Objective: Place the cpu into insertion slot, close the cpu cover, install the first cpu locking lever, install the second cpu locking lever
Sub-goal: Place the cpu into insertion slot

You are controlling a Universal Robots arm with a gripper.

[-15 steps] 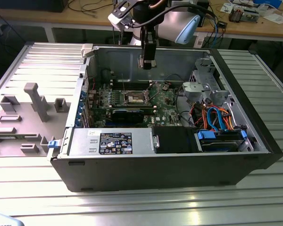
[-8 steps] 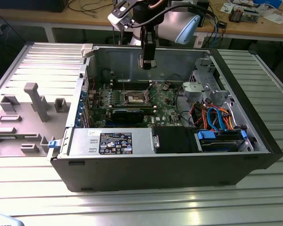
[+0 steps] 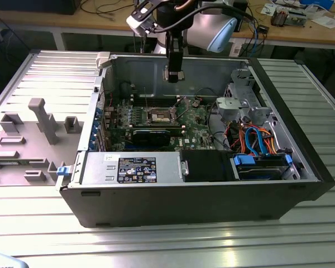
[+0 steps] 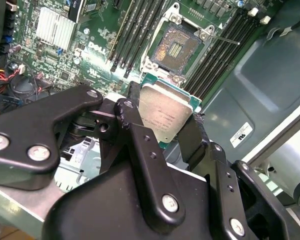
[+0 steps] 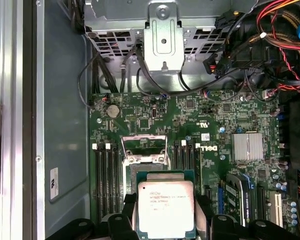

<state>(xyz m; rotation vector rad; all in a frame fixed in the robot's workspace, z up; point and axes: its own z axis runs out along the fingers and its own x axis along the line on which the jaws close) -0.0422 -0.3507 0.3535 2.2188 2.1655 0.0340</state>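
CPU (image 4: 165, 112) sits pinched by its edges in the gripper (image 3: 173, 75), whose fingers are closed onto it. It is held flat, well above the green motherboard (image 5: 215, 115), seemingly so it meets the insertion slot (image 4: 176, 47) squarely. The slot lies bare below, with the cpu cover (image 5: 144, 147) swung up clear.

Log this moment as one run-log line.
gripper: shut on cpu | cpu: held above board, not seated | insertion slot: empty | cpu cover: open
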